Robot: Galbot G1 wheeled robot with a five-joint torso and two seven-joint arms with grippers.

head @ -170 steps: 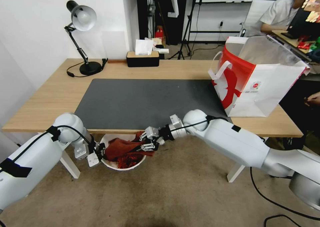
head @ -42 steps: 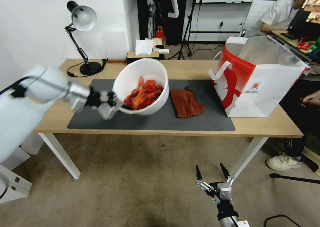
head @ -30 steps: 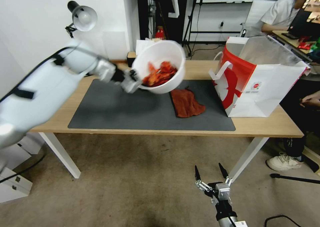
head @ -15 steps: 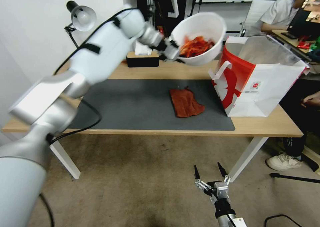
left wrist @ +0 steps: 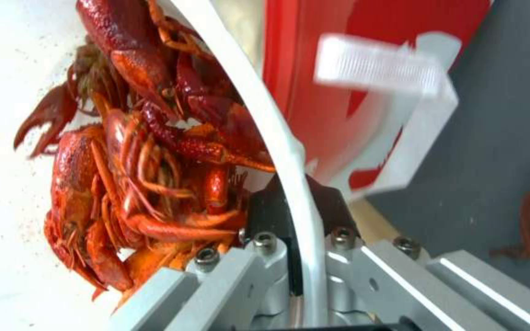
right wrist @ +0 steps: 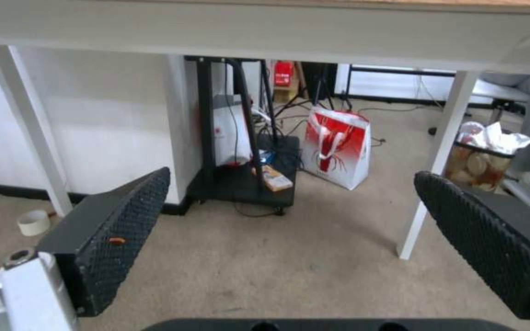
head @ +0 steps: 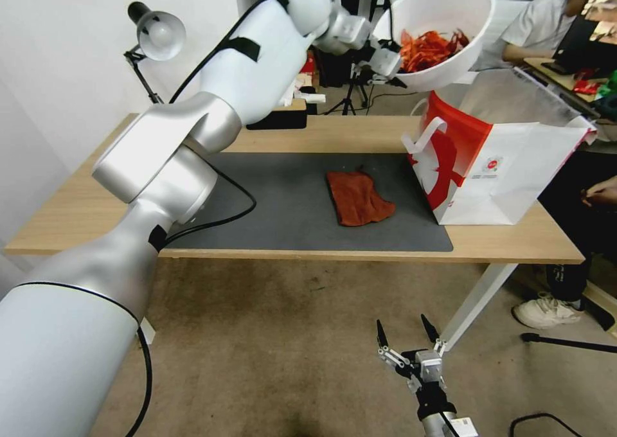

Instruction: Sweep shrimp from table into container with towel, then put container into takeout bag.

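1. The step in hand, as I judge it, is carrying the loaded bowl (head: 443, 35) to the bag (head: 508, 148). The landmark is the bag, standing open on the bench (head: 116, 180).
2. The left hand (head: 384, 58) pinches the bowl's rim: in the left wrist view the white wall (left wrist: 283, 151) runs between the two fingers, one inside among the shrimp (left wrist: 148, 151) and one outside.
3. The bowl hangs in the air by the bag's far-left upper corner, over the red side panel and white handle (head: 429, 132), and is not yet centred over the opening. It tilts, with the shrimp (head: 429, 48) heaped toward the gripped side.
4. To do this well, I would level the bowl before lowering it, since a one-sided rim pinch with the weight near the fingers could let it swing or spill.
5. It should be centred over the foil-lined mouth so the base clears the handle and the edge, then lowered straight, releasing only once it rests on the bag's floor.
6. The towel (head: 358, 198) lies flat on the dark mat (head: 270, 193), just left of the bag, apart from both hands.
7. The right hand (head: 405, 334) hangs low in front of the bench, well below the bag, its fingers (right wrist: 118, 234) spread and holding nothing.
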